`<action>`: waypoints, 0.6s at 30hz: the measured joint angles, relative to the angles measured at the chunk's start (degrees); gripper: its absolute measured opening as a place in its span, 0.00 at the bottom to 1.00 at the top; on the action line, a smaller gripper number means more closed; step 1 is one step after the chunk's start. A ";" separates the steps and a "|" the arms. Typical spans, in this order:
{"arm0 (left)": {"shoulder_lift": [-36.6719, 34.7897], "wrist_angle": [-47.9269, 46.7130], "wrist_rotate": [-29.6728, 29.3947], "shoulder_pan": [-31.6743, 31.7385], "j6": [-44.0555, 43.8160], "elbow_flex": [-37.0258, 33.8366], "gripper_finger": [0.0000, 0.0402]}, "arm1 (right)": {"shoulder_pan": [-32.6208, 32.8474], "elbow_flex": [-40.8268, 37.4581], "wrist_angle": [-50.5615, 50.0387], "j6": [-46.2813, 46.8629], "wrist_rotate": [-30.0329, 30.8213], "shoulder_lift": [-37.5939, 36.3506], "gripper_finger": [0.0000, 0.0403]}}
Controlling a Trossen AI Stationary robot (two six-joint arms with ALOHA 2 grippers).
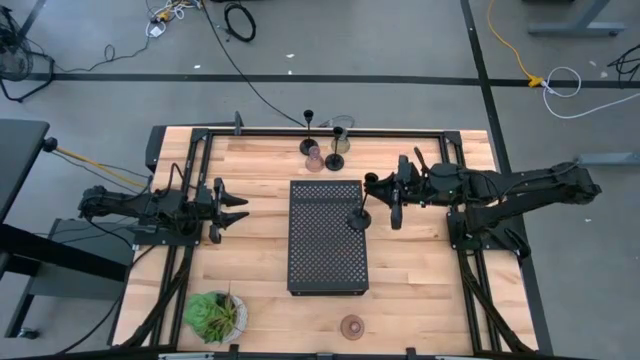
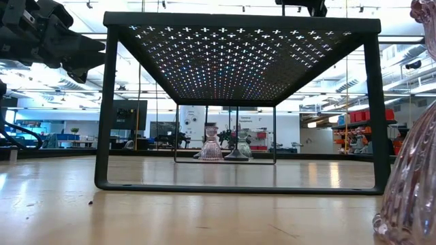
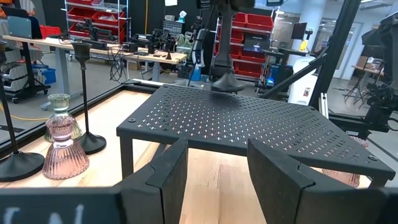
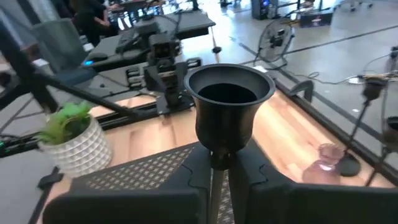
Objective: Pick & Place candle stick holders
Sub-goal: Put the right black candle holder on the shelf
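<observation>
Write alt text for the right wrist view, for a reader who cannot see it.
The right gripper is shut on the stem of a black candle holder, its open cup facing the camera, above the black perforated tray. Beyond stand a potted plant and the left arm; to one side, a pinkish glass holder sits on the wooden table.

Apart from the word "Equipment" on the far wall in the low view, no writing, label, brand, number or sign can be read in any of the views. In the left wrist view, pale marks on the dark edge at the bottom of the picture look like parts of letters, but they are cut off and cannot be made out. The shelves and benches in the room behind show no legible signs.
</observation>
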 joint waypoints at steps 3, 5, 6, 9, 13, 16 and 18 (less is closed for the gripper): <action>0.00 0.00 0.00 0.00 0.03 0.01 0.42 | 2.46 0.00 0.93 1.16 -0.02 0.35 0.05; 0.00 0.02 0.00 0.00 0.03 -0.01 0.42 | 4.36 0.00 1.25 1.14 0.00 0.69 0.05; 0.00 0.01 0.00 0.00 0.03 -0.01 0.42 | 5.25 0.00 1.83 1.12 0.04 0.95 0.05; 0.00 0.00 0.00 0.00 0.03 -0.01 0.42 | 8.24 0.00 2.19 1.05 2.28 1.91 0.05; 0.00 -0.03 0.00 -0.01 0.06 -0.01 0.42 | 12.06 0.00 2.80 1.32 4.99 3.05 0.05; 0.00 -0.04 0.00 0.00 0.03 -0.01 0.42 | 15.04 0.00 3.58 2.20 7.37 3.87 0.05; 0.00 -0.07 0.00 0.00 0.06 -0.01 0.42 | 16.79 0.00 5.79 1.84 7.73 4.48 0.05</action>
